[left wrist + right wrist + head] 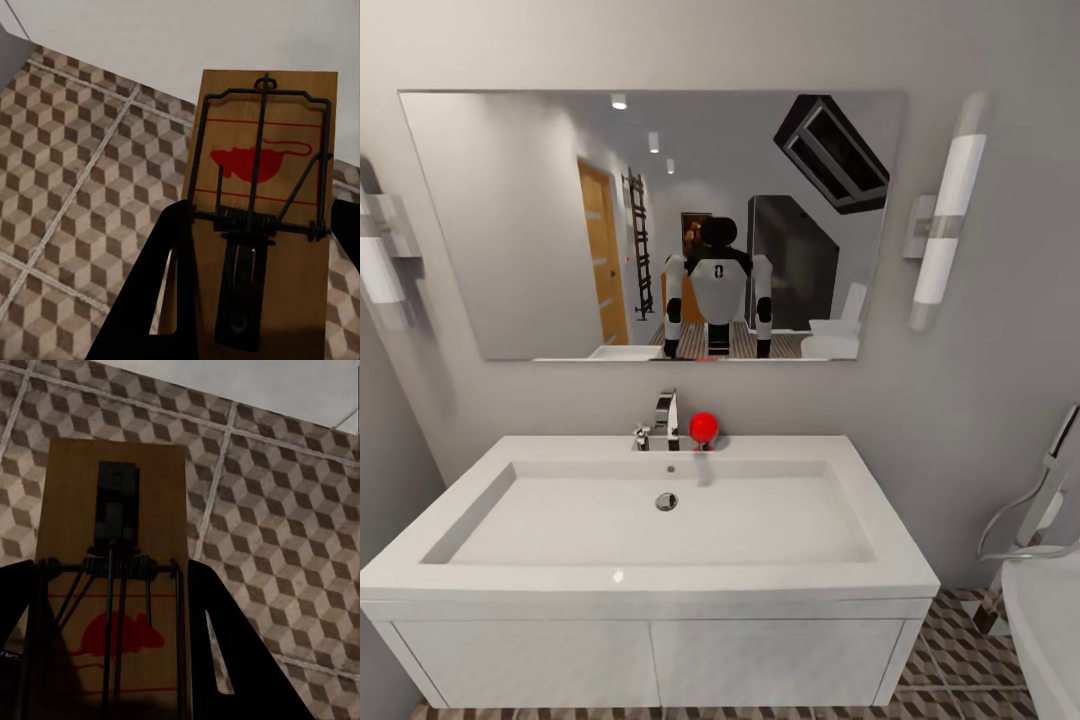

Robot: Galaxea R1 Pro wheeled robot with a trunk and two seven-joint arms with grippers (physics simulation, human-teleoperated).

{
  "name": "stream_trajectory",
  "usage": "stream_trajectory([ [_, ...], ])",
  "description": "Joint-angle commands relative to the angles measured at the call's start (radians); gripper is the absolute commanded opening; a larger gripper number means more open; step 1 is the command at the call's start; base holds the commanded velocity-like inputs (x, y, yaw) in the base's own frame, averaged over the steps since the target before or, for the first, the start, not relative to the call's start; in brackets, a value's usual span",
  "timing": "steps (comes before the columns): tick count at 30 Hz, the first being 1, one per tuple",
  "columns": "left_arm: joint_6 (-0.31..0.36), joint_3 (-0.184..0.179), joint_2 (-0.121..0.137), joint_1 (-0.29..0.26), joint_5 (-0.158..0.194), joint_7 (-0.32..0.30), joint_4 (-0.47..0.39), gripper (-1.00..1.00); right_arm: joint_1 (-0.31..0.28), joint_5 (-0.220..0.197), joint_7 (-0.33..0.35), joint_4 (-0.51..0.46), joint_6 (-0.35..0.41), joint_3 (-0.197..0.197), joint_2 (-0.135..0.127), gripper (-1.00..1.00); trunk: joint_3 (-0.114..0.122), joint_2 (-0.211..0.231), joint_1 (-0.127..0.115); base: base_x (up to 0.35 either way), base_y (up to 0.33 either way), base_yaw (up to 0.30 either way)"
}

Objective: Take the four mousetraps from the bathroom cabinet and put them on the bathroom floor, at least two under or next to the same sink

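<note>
The robot faces the sink [660, 520], tiled bathroom floor [960, 660] showing at its right. The left gripper [255, 247] is clamped on one mousetrap [262, 187], the right gripper [112, 607] on another mousetrap [112, 510], both held above the tiles. Each looks light, stiff and thin; gripping the wooden edges, clear of the wire spring, seems safest.

White sink [650, 575], chrome tap [665, 420], red ball [705, 428]. Brown-beige cube-patterned floor [82, 187]. Tan mousetrap [300, 285] with red mouse print, black wire.
</note>
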Motion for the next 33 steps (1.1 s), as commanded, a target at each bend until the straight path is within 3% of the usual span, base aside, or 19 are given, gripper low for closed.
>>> stream_trajectory([
  [1,-0.003,-0.008,-0.001,-0.001,0.002,0.003,0.002,-1.00,-0.002,0.002,0.002,0.004,-0.022,-0.008,-0.001,-1.00,-0.005,-0.008,0.004,0.000,0.000,0.000],
  [4,-0.003,-0.008,0.000,-0.001,0.002,0.003,0.002,-1.00,0.002,0.000,0.000,0.005,-0.104,-0.009,-0.002,-1.00,-0.014,-0.029,0.016,0.000,0.000,0.000],
  [10,-0.003,-0.008,0.000,-0.001,0.002,0.003,0.002,-1.00,0.036,0.000,-0.003,0.005,-0.189,-0.009,-0.002,-1.00,-0.033,-0.071,0.039,0.000,0.000,0.000],
  [13,-0.004,-0.008,0.000,-0.001,0.002,0.003,0.002,-1.00,0.067,0.000,-0.046,0.005,-0.336,-0.009,-0.002,-1.00,-0.042,-0.092,0.050,0.000,0.000,0.000],
  [16,-0.004,-0.008,0.000,-0.001,0.002,0.003,0.002,-1.00,0.078,0.000,-0.084,0.005,-0.386,-0.009,-0.001,-1.00,-0.052,-0.113,0.062,0.000,0.000,0.000],
  [24,-0.008,-0.008,-0.001,-0.001,0.002,0.006,0.002,-1.00,0.081,0.000,-0.090,0.005,-0.382,-0.009,-0.001,-1.00,-0.077,-0.169,0.092,0.000,0.000,0.000],
  [29,-0.023,-0.010,-0.006,-0.001,0.002,0.090,0.002,-1.00,0.081,0.000,-0.090,0.005,-0.380,-0.009,-0.001,-1.00,-0.092,-0.204,0.111,0.000,0.000,0.000],
  [33,-0.132,-0.041,-0.010,-0.001,0.002,0.139,0.002,-1.00,0.081,0.000,-0.090,0.005,-0.380,-0.009,-0.001,-1.00,-0.105,-0.232,0.127,0.000,0.000,0.000],
])
